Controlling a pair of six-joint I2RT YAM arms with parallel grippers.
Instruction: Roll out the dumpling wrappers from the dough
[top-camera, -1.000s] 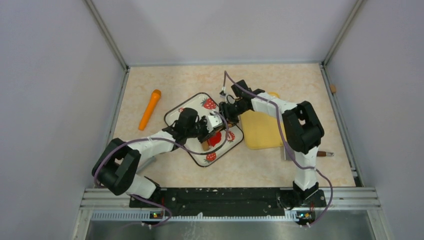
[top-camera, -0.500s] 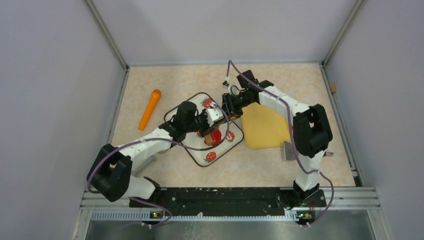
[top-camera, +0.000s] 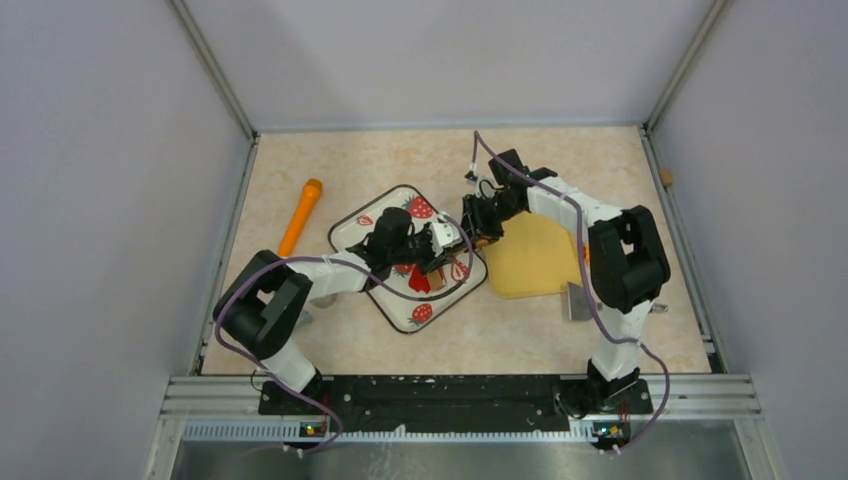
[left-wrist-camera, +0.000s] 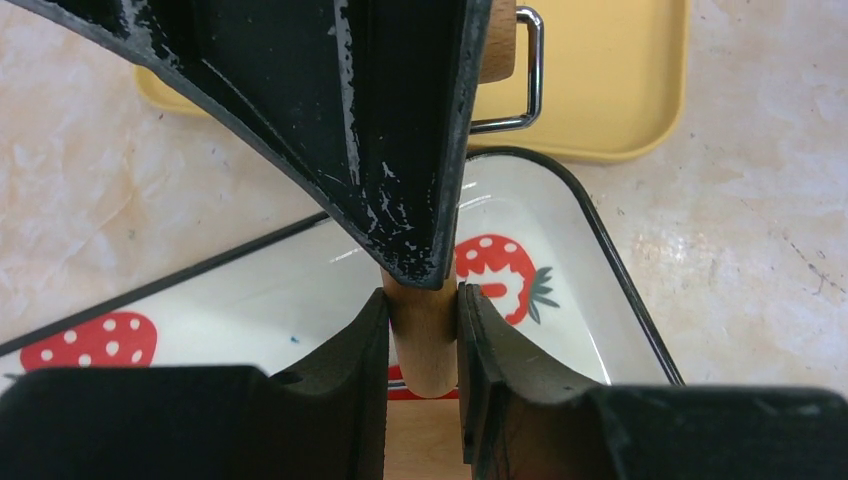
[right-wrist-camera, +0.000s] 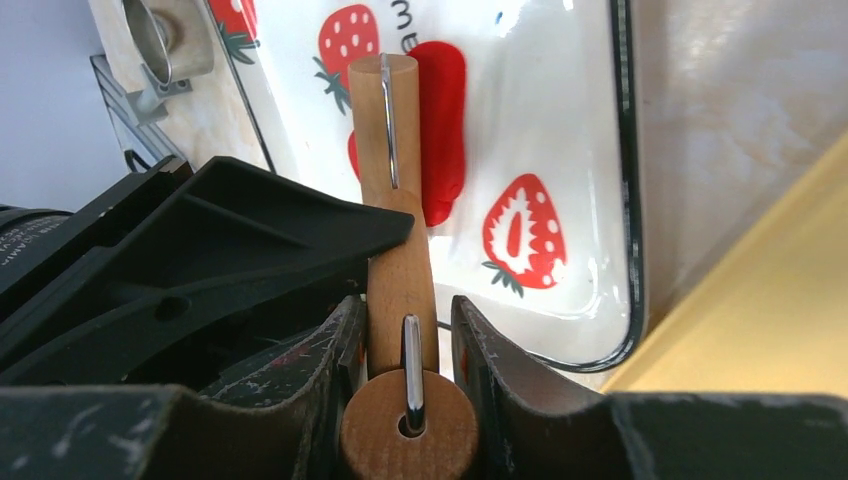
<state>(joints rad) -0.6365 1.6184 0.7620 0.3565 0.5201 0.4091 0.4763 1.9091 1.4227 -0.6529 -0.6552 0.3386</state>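
Beige marbled table (top-camera: 330, 330) fills the middle of the top view. A white tray (top-camera: 392, 303) printed with strawberries lies at its centre. Just right of it is a yellow board (top-camera: 535, 265), whose upper left corner is covered by the right arm.

Both arms reach inward and meet over the right half of the tray, so from above the grippers merge into one dark cluster and their fingers cannot be made out. The wrist views show them. The left gripper (left-wrist-camera: 423, 310) has its fingers narrowed onto a round wooden end of the wooden roller (right-wrist-camera: 385, 120). The black body of the other gripper blocks about a third of the upper half of that frame. The right gripper (right-wrist-camera: 405, 310) is likewise clamped on the roller's handle, whose disc-shaped end is cut off at the bottom edge.

The dough (right-wrist-camera: 442, 110) lies on the tray as a smooth red elongated patch, directly beyond the roller's barrel and partly hidden by it. From above only a small red sliver of it shows below the grippers. A thin red strip under the handle in the left wrist view is too hidden to identify.

An orange carrot-shaped object (top-camera: 300, 217) lies at the left of the table. A metal piece (top-camera: 577, 300) pokes out behind the right arm, and its shape is unclear. A metal cup (right-wrist-camera: 160, 35) is cropped at the upper left.
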